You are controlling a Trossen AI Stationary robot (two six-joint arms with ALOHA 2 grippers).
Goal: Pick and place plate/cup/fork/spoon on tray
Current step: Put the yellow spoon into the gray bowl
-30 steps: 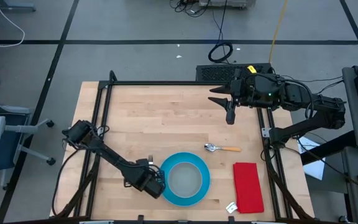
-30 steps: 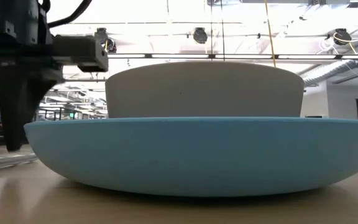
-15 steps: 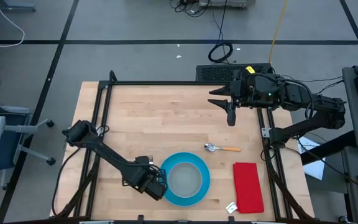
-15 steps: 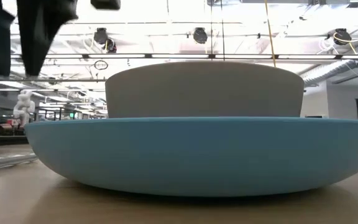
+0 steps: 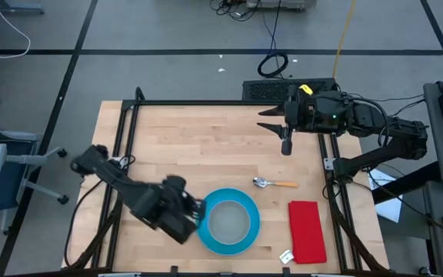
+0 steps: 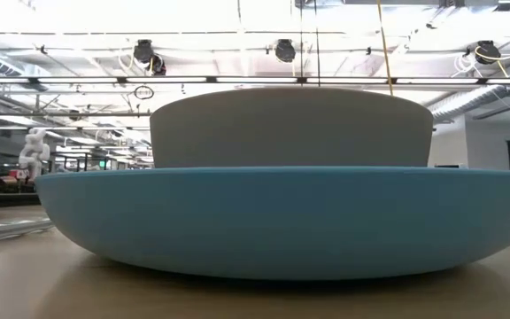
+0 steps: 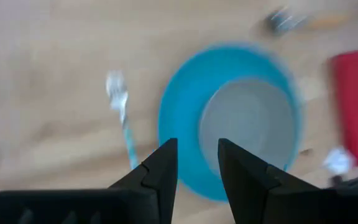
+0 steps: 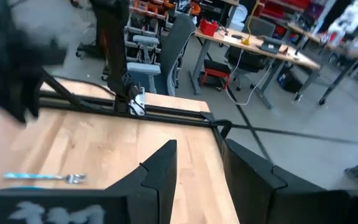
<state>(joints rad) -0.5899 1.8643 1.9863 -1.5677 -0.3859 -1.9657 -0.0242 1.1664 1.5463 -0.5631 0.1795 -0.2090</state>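
Observation:
The bright-blue plate (image 5: 229, 201) lies on the table near its front edge, and the pale-grey cup (image 5: 229, 223) stands in it; both fill the low view (image 6: 282, 221). The fork (image 7: 123, 121) lies flat on the table just left of the plate, hidden under my left arm in the high view. The spoon (image 5: 275, 183) lies flat beyond the plate to the right. My left gripper (image 7: 197, 155) is open and empty, raised above the plate's left rim (image 5: 196, 211). My right gripper (image 5: 285, 142) is open and empty, up at the table's far right.
A red rectangular cloth (image 5: 308, 231) lies right of the plate, with a small white scrap (image 5: 286, 256) at its near left corner. A black frame (image 5: 206, 104) runs along the table's far and side edges. Bare wood fills the table's middle and far left.
My left gripper has risen from table height beside the plate's left rim, going up out of the low view, and has shifted a little toward the table's far side. The plate and cup have stayed where they were.

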